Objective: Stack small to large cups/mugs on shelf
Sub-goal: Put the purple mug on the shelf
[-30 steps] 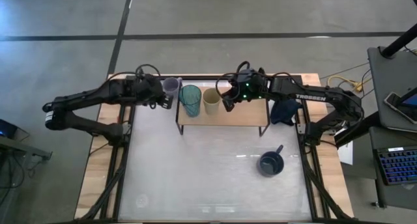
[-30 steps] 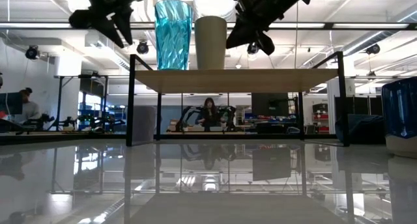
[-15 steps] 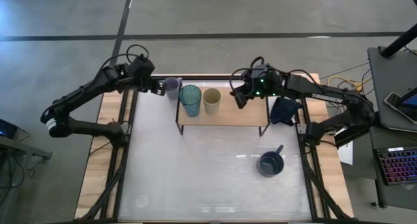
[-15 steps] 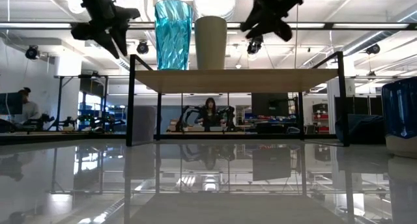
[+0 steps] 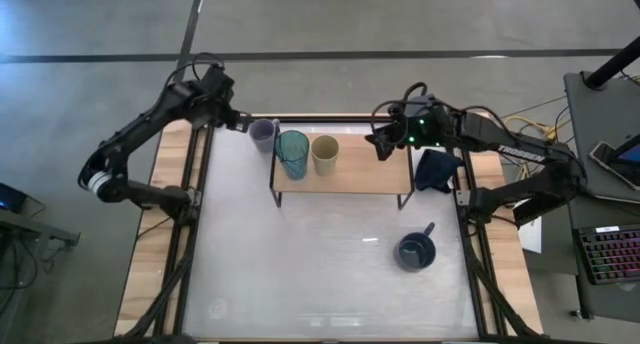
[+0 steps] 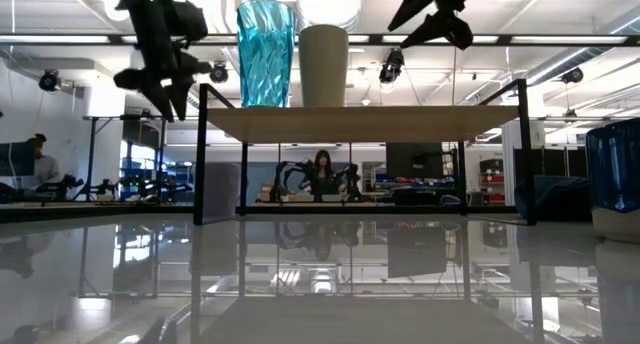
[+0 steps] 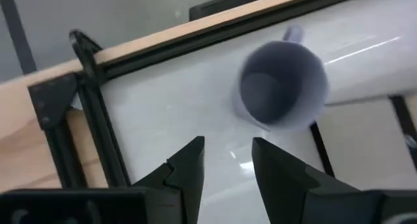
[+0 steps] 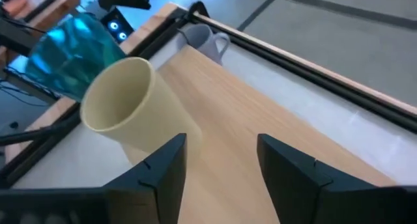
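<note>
Mug [image 5: 414,250] handling: the dark blue mug sits on the table near its right edge; it looks rigid, glazed and slippery, so grip its rim wall. Right end effector [image 5: 380,147] hovers open over the shelf [image 5: 370,174]; left end effector [image 5: 243,125] open beside the grey-lavender cup [image 5: 263,135].

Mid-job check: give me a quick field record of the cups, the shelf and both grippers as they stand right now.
shelf: teal tumbler and cream cup upright on it, side by side
grey-lavender cup: on the white tabletop, beside the shelf's left end
dark blue mug: on the tabletop, in front of the shelf
left gripper: open, empty, near the grey-lavender cup
right gripper: open, empty, above the shelf
</note>
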Available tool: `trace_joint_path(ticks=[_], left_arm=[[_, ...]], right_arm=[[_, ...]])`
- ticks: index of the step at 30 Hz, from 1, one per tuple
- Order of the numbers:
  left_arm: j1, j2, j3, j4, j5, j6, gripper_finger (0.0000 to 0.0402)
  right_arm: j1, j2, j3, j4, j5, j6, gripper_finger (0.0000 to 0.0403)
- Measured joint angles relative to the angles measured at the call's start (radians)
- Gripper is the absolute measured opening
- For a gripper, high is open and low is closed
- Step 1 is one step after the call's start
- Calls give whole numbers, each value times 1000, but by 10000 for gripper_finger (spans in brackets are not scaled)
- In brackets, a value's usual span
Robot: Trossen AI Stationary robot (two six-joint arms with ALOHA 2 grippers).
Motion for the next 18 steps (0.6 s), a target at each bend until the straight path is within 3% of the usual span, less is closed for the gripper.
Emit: trace_joint_path(ticks=[6,18], left_arm=[[66,106,0,98,118,-35,115],[67,294,39,125,138,21,115]], right_arm=[[0,14,0,-25,2,18,178],[0,29,0,-45,25,63,180]])
